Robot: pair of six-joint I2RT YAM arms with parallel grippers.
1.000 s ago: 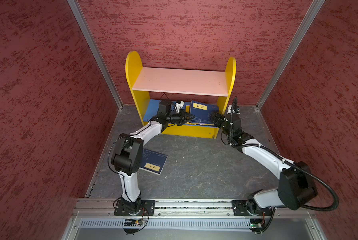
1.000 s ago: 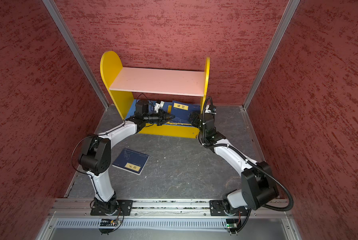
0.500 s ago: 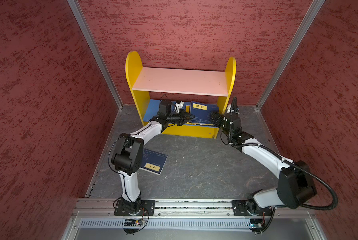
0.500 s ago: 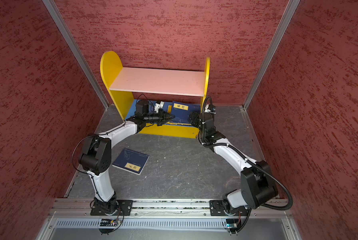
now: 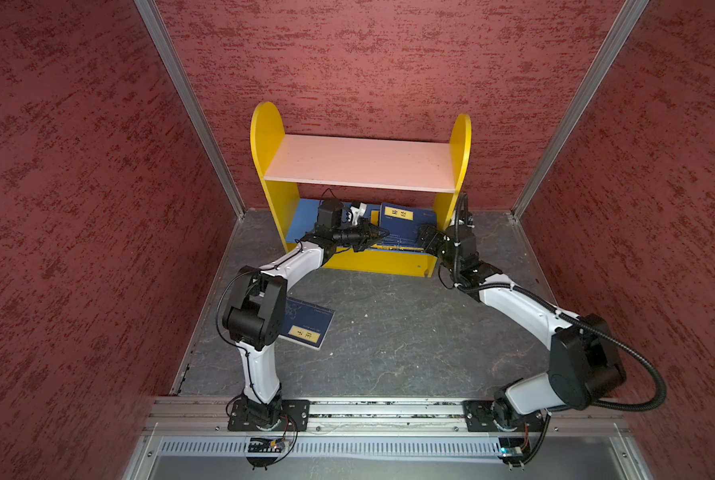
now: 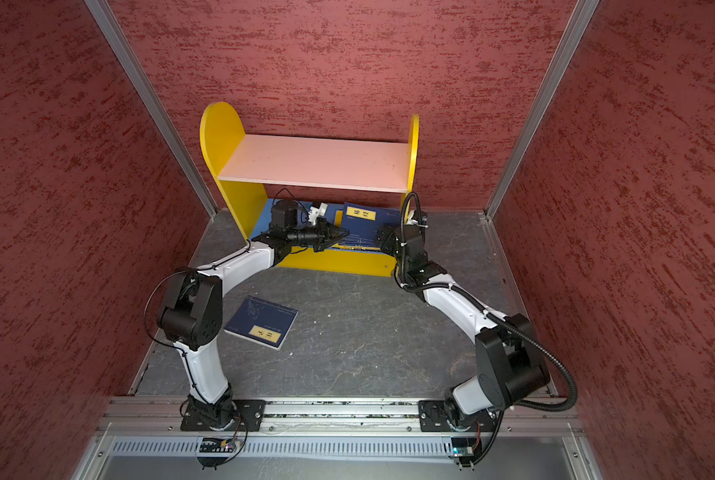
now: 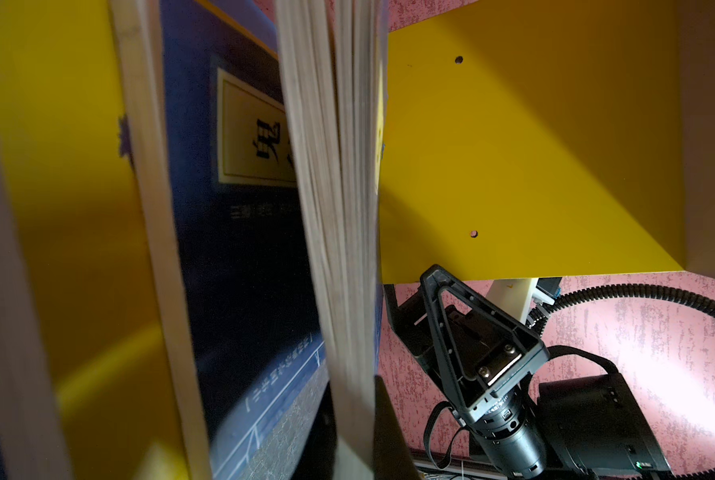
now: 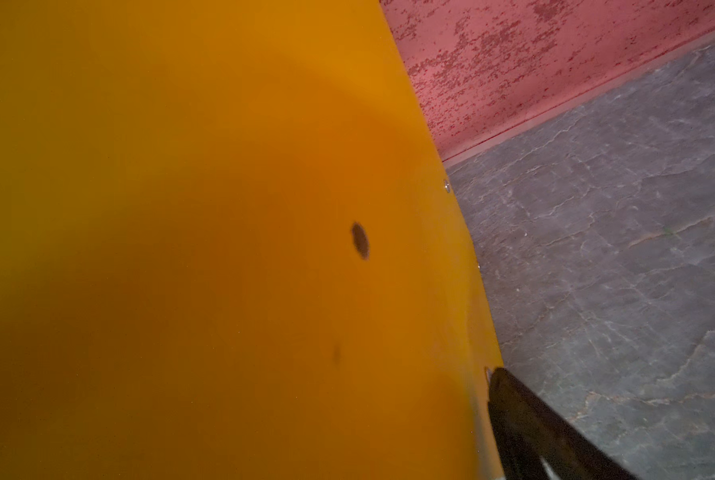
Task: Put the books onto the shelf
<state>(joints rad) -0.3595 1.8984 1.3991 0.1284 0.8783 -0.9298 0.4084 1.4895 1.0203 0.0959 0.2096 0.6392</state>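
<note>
The grey floor (image 5: 389, 332) bears the shelf (image 5: 364, 162) and one navy book (image 5: 308, 322) lying flat.

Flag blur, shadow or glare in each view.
Right wrist: yellow side panel fills most of the frame, soft and shadowed. Left wrist: page edges of the gripped book blurred, wall washed out. Both top views: sharp, lower board shaded under the pink board.

Navy book (image 7: 239, 270) bears a yellow label (image 7: 251, 137) reading 鬼

Red textured walls (image 5: 389, 62) on three sides, aluminium corner posts (image 5: 189, 108), grey cracked-look worktop (image 5: 389, 332), metal rail (image 5: 389, 409) along front edge. Light even.
</note>
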